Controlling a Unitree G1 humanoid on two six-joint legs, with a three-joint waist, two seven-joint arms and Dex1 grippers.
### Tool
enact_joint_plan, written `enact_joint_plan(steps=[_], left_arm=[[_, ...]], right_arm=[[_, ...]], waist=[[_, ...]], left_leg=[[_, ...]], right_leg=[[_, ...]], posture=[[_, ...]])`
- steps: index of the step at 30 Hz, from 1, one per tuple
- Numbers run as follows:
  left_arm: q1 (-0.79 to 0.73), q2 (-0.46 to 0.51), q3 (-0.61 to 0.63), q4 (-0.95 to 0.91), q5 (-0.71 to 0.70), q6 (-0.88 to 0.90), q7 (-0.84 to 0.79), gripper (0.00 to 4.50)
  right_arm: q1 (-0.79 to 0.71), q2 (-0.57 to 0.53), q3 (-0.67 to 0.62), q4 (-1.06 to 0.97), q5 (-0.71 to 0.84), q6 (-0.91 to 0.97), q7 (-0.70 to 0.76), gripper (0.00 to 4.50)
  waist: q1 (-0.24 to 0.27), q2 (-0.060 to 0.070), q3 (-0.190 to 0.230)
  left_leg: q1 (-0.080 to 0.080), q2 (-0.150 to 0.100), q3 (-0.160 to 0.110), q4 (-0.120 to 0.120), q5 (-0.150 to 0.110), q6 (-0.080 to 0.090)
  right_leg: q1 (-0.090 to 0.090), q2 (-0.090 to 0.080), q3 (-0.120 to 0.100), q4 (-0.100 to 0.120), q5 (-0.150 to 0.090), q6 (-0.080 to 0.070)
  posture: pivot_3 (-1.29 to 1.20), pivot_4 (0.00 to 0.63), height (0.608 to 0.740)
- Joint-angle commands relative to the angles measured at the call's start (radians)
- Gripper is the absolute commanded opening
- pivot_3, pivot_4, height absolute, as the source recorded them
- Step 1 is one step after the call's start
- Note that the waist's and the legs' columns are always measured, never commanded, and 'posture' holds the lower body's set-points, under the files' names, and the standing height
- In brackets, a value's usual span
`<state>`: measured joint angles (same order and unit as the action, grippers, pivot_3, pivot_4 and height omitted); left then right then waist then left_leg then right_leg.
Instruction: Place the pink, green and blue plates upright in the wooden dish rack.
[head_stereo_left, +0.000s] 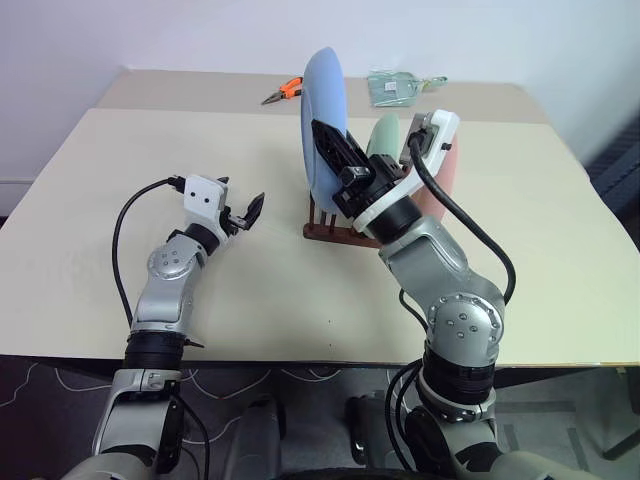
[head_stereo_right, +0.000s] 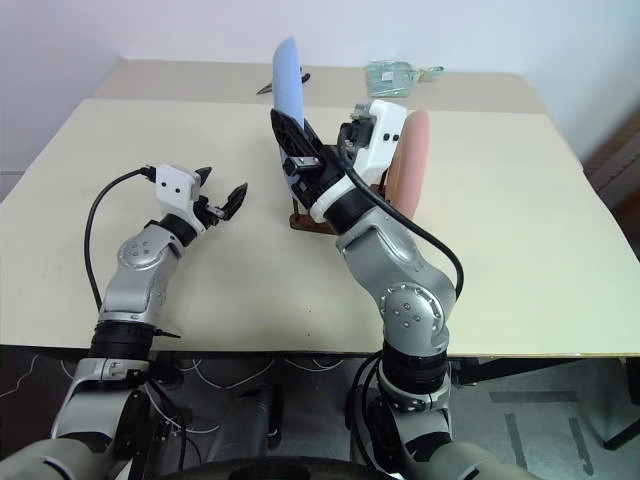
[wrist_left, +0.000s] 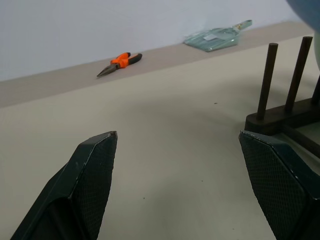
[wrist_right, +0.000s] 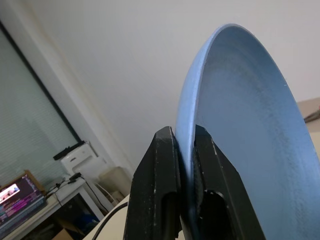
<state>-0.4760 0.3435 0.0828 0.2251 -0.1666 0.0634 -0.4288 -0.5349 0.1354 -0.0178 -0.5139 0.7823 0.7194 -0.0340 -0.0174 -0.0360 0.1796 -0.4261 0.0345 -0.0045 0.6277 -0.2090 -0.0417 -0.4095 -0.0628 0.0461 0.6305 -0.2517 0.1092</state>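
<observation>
My right gripper (wrist_right: 185, 134) is shut on the rim of the light blue plate (head_stereo_left: 324, 105). It holds the plate upright on edge, raised above the left end of the dark wooden dish rack (head_stereo_left: 333, 229). The mint green plate (head_stereo_left: 384, 134) stands upright in the rack behind my right wrist, which partly hides it. The pale pink plate (head_stereo_right: 410, 160) stands upright beyond it at the rack's right end. My left gripper (head_stereo_left: 246, 211) is open and holds nothing, low over the table to the left of the rack and pointing toward its pegs (wrist_left: 280, 70).
Orange-handled pliers (wrist_left: 119, 61) and a clear plastic bag (head_stereo_left: 396, 86) lie near the table's far edge. The cream table (head_stereo_left: 120, 200) stretches wide on both sides of the rack. A dark cable loops off each wrist.
</observation>
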Motion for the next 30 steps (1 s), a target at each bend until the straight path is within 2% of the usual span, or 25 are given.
enact_joint_plan(steps=[1,10,13,16,18,20,25,28,30], left_arm=[[0.003,-0.006,-0.009,-0.057,-0.011,0.005,-0.017,3.98],[0.020,-0.010,-0.014,-0.095,-0.028,0.029,-0.048,3.98],[0.029,-0.009,-0.016,-0.108,-0.029,0.034,-0.054,3.98],[0.033,-0.009,-0.016,-0.113,-0.033,0.042,-0.061,4.04],[0.036,-0.009,-0.015,-0.116,-0.041,0.049,-0.069,4.04],[0.037,-0.011,-0.010,-0.119,-0.049,0.054,-0.075,4.50],[0.040,-0.007,-0.010,-0.127,-0.057,0.065,-0.083,4.50],[0.043,-0.002,-0.008,-0.129,-0.055,0.063,-0.088,4.50],[0.045,-0.001,-0.006,-0.130,-0.054,0.061,-0.089,4.50]], right_arm=[[-0.022,0.061,-0.048,0.030,0.046,-0.023,-0.078,0.00],[-0.084,0.035,-0.110,0.163,0.078,-0.035,-0.187,0.00],[-0.113,0.017,-0.115,0.190,0.089,-0.038,-0.182,0.00],[-0.140,-0.004,-0.115,0.210,0.082,-0.034,-0.169,1.09],[-0.159,-0.030,-0.100,0.215,0.044,-0.037,-0.155,2.07],[-0.171,-0.050,-0.088,0.214,0.017,-0.038,-0.140,3.06],[-0.202,-0.116,-0.055,0.197,-0.040,-0.038,-0.075,3.06],[-0.229,-0.256,-0.003,0.130,-0.125,-0.042,0.024,3.06],[-0.232,-0.307,0.011,0.105,-0.147,-0.049,0.064,3.06]], waist=[[0.000,0.000,0.000],[-0.001,0.000,0.000],[0.000,0.001,0.000],[-0.001,0.001,0.001],[-0.001,0.001,0.001],[-0.002,0.001,0.001],[-0.002,0.001,0.001],[0.000,0.002,0.001],[0.001,0.002,0.001]], left_leg=[[0.000,0.000,0.000,0.000,0.000,0.000],[0.000,0.000,0.000,0.000,0.000,0.000],[0.000,0.000,0.000,0.000,0.000,0.000],[-0.001,0.000,0.000,0.000,0.000,0.000],[-0.001,0.000,0.000,0.000,0.000,0.000],[-0.001,0.000,0.000,0.000,0.000,0.000],[-0.001,0.000,0.000,0.000,0.000,0.000],[-0.001,0.000,0.000,0.000,0.000,0.000],[-0.001,0.000,0.000,0.000,0.000,0.000]], right_leg=[[0.000,0.000,0.000,0.000,0.000,0.000],[0.000,0.000,0.000,-0.001,0.000,0.000],[0.000,0.000,0.000,-0.001,0.000,0.000],[0.000,0.000,0.000,-0.001,0.000,0.000],[0.000,0.000,0.000,-0.001,0.000,0.000],[0.000,0.000,0.000,-0.001,0.000,0.000],[0.000,0.000,0.000,-0.001,0.000,0.000],[-0.001,0.000,0.000,-0.001,0.000,-0.001],[-0.001,0.000,0.000,-0.002,-0.001,-0.001]], posture=[[0.00,0.150,0.726],[0.00,0.150,0.726],[0.00,0.150,0.726],[0.00,0.150,0.726],[0.00,0.150,0.726],[0.00,0.150,0.726],[0.00,0.150,0.726],[0.00,0.150,0.726],[0.00,0.150,0.726]])
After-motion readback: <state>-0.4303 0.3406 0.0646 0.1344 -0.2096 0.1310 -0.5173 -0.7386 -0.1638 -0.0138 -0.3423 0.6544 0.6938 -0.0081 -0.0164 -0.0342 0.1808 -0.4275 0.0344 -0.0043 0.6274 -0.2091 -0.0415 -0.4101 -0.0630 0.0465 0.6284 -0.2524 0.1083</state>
